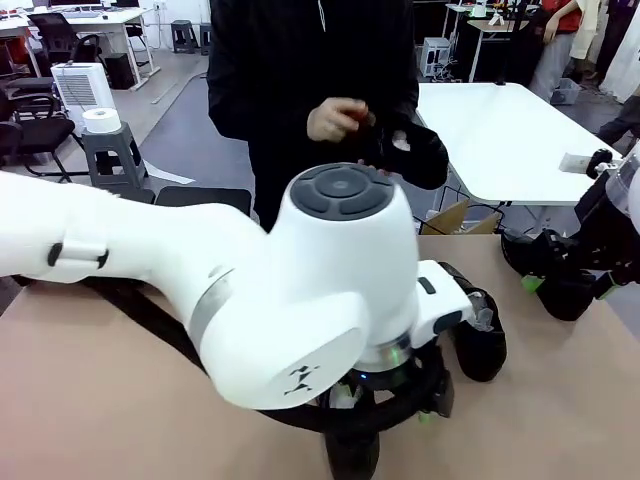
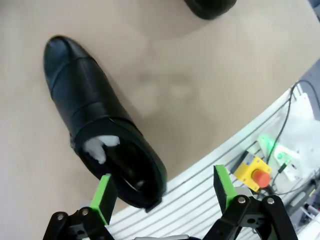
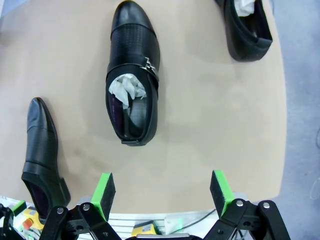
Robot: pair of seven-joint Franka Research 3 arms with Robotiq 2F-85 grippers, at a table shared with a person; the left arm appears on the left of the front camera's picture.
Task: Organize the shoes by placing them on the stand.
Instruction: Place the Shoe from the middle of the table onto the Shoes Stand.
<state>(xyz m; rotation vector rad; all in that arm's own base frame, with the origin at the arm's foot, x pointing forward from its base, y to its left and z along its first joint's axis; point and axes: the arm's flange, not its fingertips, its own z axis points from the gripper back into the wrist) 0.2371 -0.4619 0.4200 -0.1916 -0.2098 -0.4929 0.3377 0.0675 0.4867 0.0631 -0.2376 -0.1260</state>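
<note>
- Left tool stood released, jaws wide over heel of plain shoe, apparently lining up a collar grasp.
- Right tool hung released above buckled shoe on surface.

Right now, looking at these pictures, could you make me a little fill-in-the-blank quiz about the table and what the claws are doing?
1. Across the table, the person's hand holds a black ____.
2. The shoe below the left claw is stuffed with ____ paper.
3. The right claw stands ____, gripping nothing.
Missing words: shoe; white; open.
</note>
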